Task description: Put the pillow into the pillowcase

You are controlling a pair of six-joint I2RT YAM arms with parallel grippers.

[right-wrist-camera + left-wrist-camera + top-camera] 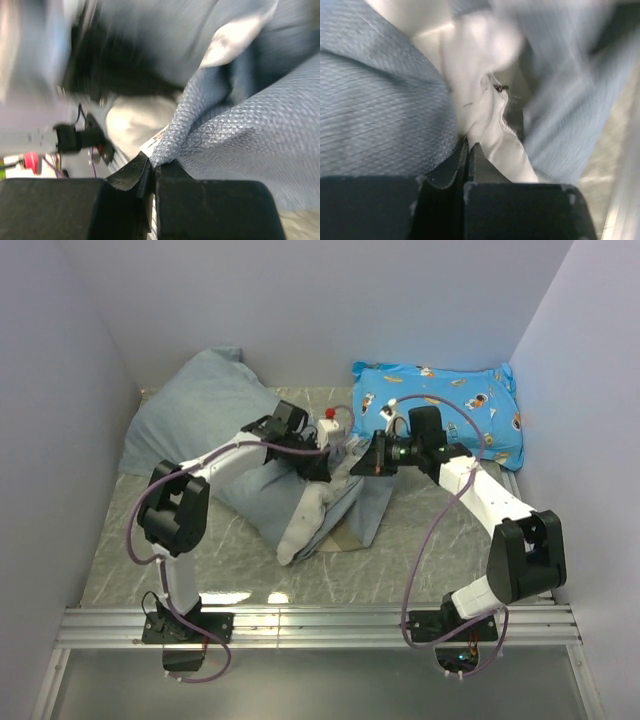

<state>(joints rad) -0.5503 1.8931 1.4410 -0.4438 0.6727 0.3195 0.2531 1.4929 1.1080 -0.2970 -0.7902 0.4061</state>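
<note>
The pillow lies mid-table, its white end poking toward the arms from the pillowcase, the left gripper pinched tight on its white cloth, the right gripper beyond clamped on the case's grey-blue edge.

Overhead looks down; wrist views (close) share pillowcase.

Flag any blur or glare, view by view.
Top external: sharp, with glare patches on the table at its near edge. Left wrist: pillowcase weave crisp, upper right smeared. Right wrist: weave at right sharp, upper left motion-blurred.
</note>
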